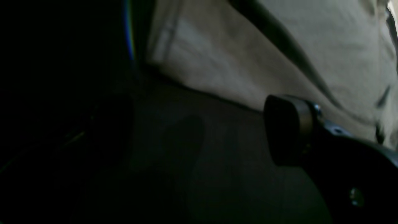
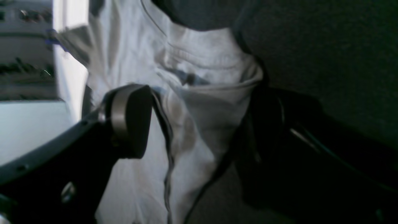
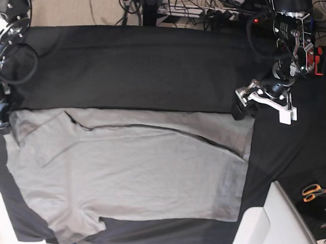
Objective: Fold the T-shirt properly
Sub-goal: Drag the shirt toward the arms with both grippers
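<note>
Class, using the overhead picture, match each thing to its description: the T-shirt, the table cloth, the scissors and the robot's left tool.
Things:
1. T-shirt
2. table cloth
3. scissors
4. left tool

Descriptions:
a. orange handles, near the picture's right edge
b. black, covering the table
c. grey, spread out in the middle
d. at the shirt's far right corner

Pairs: 1-c, 2-b, 3-a, 4-d
</note>
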